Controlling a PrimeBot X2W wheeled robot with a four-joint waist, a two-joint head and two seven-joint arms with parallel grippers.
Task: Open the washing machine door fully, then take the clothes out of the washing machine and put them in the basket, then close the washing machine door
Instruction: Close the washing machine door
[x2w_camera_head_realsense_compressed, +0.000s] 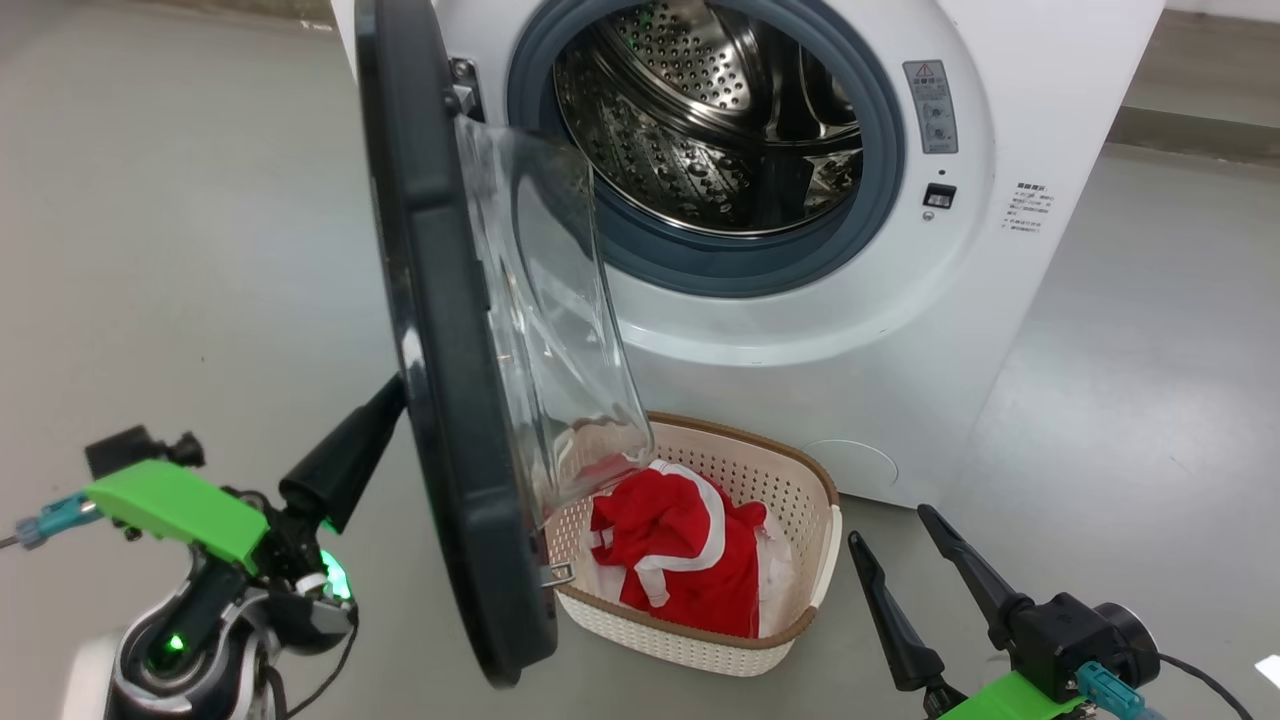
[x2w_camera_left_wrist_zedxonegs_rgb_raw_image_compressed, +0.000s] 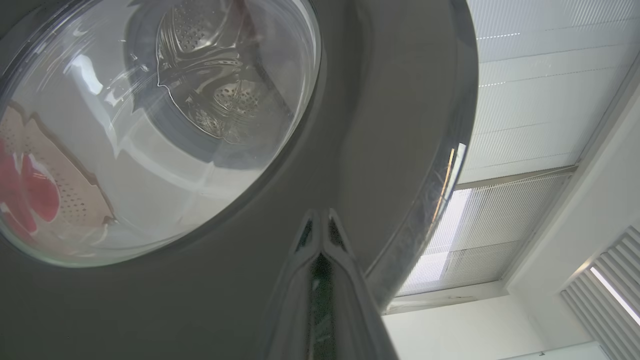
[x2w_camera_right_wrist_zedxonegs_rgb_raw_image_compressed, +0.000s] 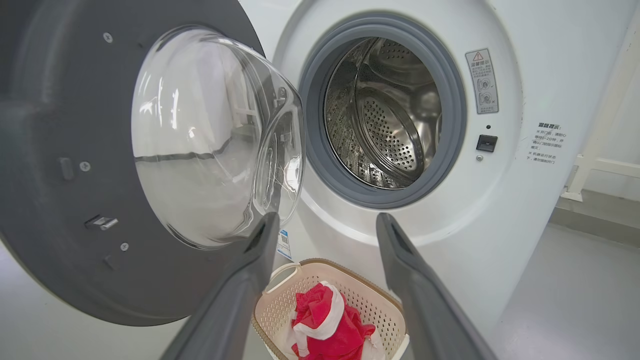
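1. Now the washing machine door (x2w_camera_head_realsense_compressed: 450, 400) stands swung out to the left of the washing machine (x2w_camera_head_realsense_compressed: 1000, 300), nearly edge-on in the head view, its glass bowl (x2w_camera_head_realsense_compressed: 545, 320) facing the drum (x2w_camera_head_realsense_compressed: 720, 130).
2. The steel drum looks empty. The red and white clothes (x2w_camera_head_realsense_compressed: 680, 550) lie heaped in the basket (x2w_camera_head_realsense_compressed: 800, 480), which sits on the floor against the machine's front, below the opening.
3. Judging by this, opening and unloading are done, and closing the door is what remains.
4. The left hand (x2w_camera_head_realsense_compressed: 395, 392) has its fingers pressed together, holding nothing, with the tips at the door's black outer face, on the side away from the drum.
5. The right hand (x2w_camera_head_realsense_compressed: 890, 527) is spread and empty, low and just right of the basket, apart from the door.
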